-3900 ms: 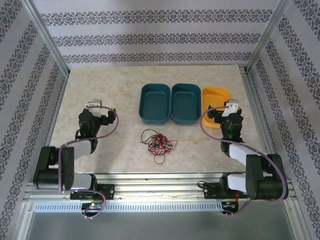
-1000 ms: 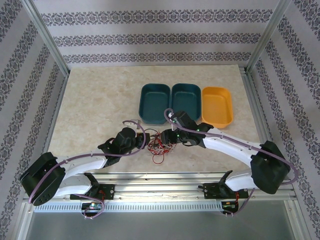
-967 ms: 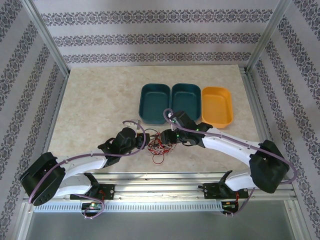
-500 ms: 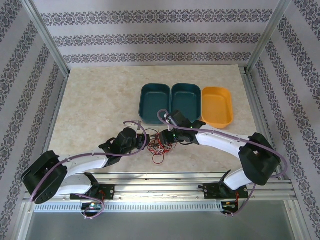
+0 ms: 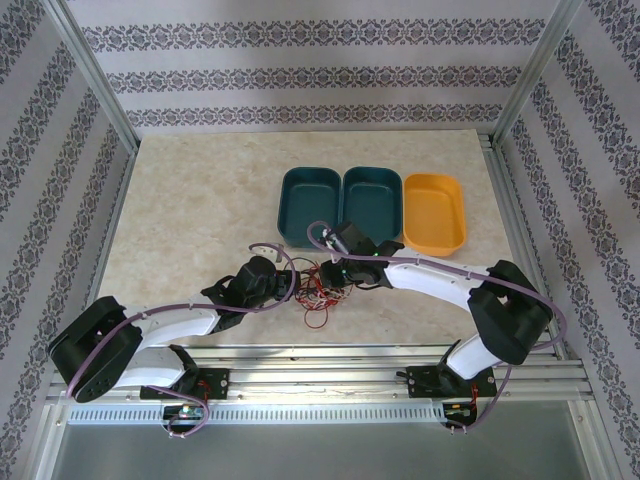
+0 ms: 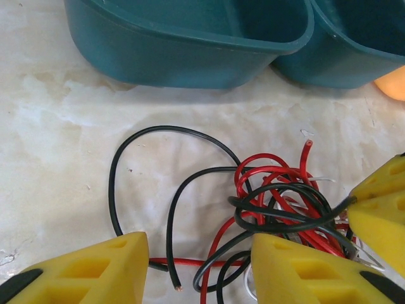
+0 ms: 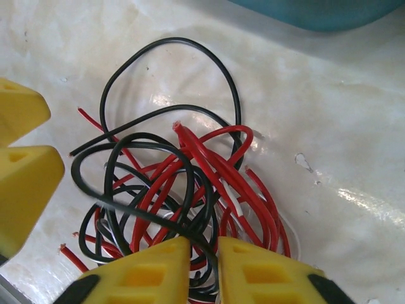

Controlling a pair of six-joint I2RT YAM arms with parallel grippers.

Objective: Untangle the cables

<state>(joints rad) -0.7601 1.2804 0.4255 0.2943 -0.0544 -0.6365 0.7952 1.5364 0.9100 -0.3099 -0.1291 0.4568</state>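
The cables [image 5: 318, 290] lie as one small tangle of red, black and white wires on the marble table, just in front of the teal bins. My left gripper [image 5: 293, 290] is at the tangle's left side. In the left wrist view it [image 6: 199, 269] stands open, straddling a red wire and a black wire end of the cables [image 6: 278, 202]. My right gripper [image 5: 331, 275] comes in from the right. In the right wrist view it [image 7: 204, 266] is nearly closed, with one black cable [image 7: 201, 237] running into the narrow gap above the tangle [image 7: 183, 171].
Two teal bins [image 5: 310, 205] [image 5: 372, 205] and an orange bin [image 5: 434, 212] stand in a row behind the tangle, all empty. The teal bin wall [image 6: 190, 60] is close ahead of the left gripper. Metal frame rails edge the table.
The right gripper's jaws have closed down on a black cable and its arm has shifted far left. The left gripper has closed partway and moved over to the tangle.
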